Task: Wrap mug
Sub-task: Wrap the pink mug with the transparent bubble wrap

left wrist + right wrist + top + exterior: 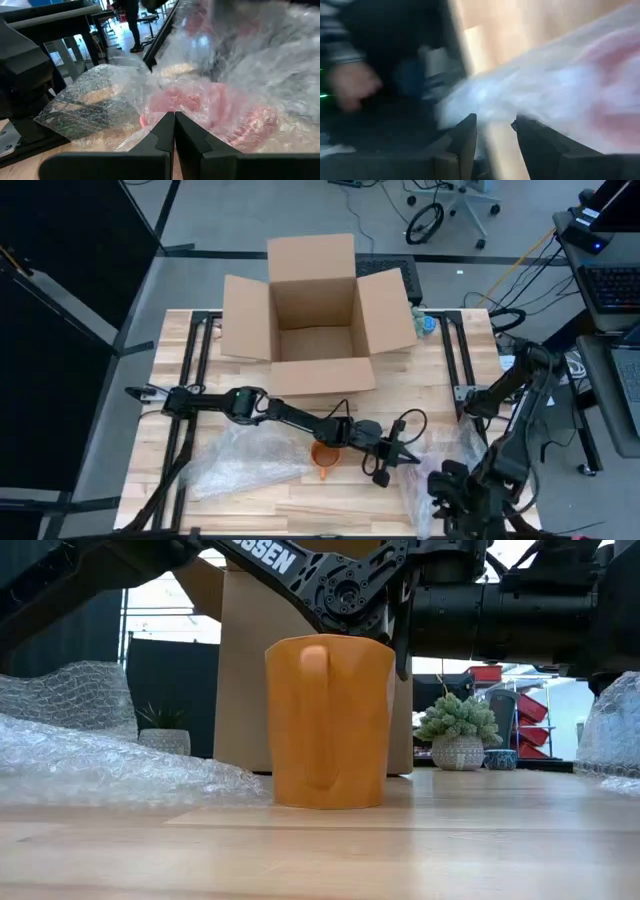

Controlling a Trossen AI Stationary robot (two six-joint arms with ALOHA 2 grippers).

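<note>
Mostly we see the orange mug (325, 455) just in front of the left arm in the high view; it stands upright near the table's (300, 505) front, beside the bubble wrap (240, 460) on its left. Further right, the left gripper (174, 131) has its fingers pressed together, holding nothing. At the right front corner, the right gripper (494, 131) shows parted fingers around blurred wrap.
</note>
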